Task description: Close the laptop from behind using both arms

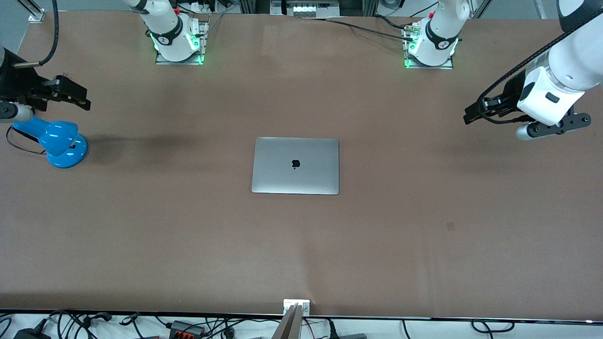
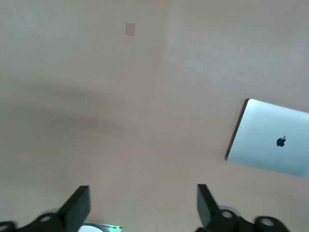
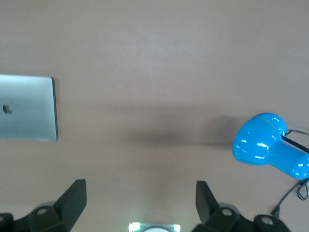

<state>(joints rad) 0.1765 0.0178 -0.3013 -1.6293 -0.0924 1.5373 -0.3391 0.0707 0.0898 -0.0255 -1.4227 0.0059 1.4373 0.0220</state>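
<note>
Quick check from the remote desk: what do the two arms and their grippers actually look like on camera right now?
Both arms are white with rounded segments, dark joint bands and green lights glowing at their bases. The left arm carries a black cable along its link. The left gripper and the right gripper are black, each with two flat, wedge-shaped fingers.

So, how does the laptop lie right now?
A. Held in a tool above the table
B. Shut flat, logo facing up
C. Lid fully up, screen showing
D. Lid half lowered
B: the laptop lies shut flat on the table, logo up, with the left tool and right tool both open and away from it.
</note>
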